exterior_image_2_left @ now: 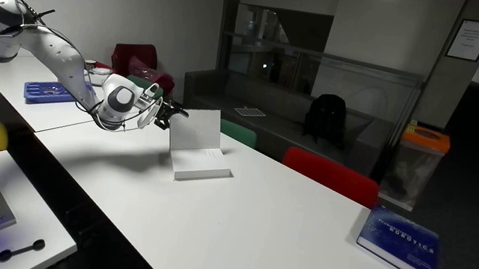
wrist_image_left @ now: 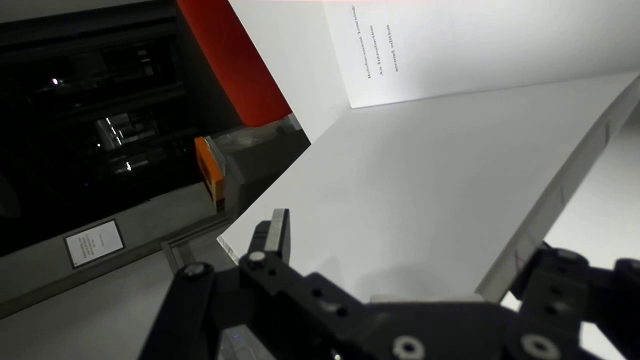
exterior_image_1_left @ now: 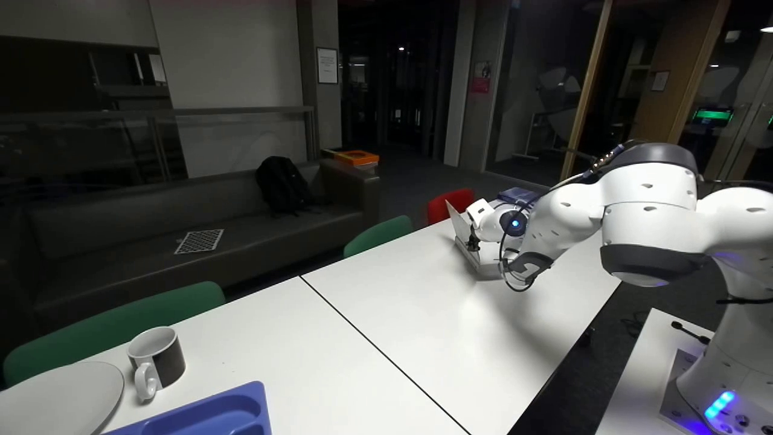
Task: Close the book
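The white book lies open on the table. Its page block is flat with printed lines on the top page, and its cover stands up steeply. In an exterior view the cover shows as a thin raised panel. My gripper is at the cover's upper side edge. In the wrist view the gripper is open, with the cover's pale inner face filling the space beyond the fingers. One finger is in front of that face; the other is at the cover's edge, partly hidden. Contact cannot be told.
A blue book lies at the table's end. A blue tray, a mug and a white plate are on the far section. Red and green chairs line the table edge.
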Action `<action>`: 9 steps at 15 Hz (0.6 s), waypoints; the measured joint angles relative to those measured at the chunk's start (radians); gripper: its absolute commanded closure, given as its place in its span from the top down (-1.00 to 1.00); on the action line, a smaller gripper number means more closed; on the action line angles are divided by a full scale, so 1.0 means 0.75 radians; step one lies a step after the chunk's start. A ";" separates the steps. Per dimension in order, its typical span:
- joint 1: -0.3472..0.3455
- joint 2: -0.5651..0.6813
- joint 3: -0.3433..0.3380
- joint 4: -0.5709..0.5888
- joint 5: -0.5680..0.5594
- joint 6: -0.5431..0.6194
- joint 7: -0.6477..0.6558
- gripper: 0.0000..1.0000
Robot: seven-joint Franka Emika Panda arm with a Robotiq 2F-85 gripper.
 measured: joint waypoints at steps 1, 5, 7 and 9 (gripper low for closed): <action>0.001 0.000 -0.001 -0.003 0.000 0.000 0.010 1.00; 0.004 0.000 -0.006 -0.014 0.001 0.000 0.051 1.00; 0.005 -0.003 -0.008 -0.021 0.001 0.000 0.072 1.00; 0.005 -0.006 -0.011 -0.031 0.002 0.000 0.093 1.00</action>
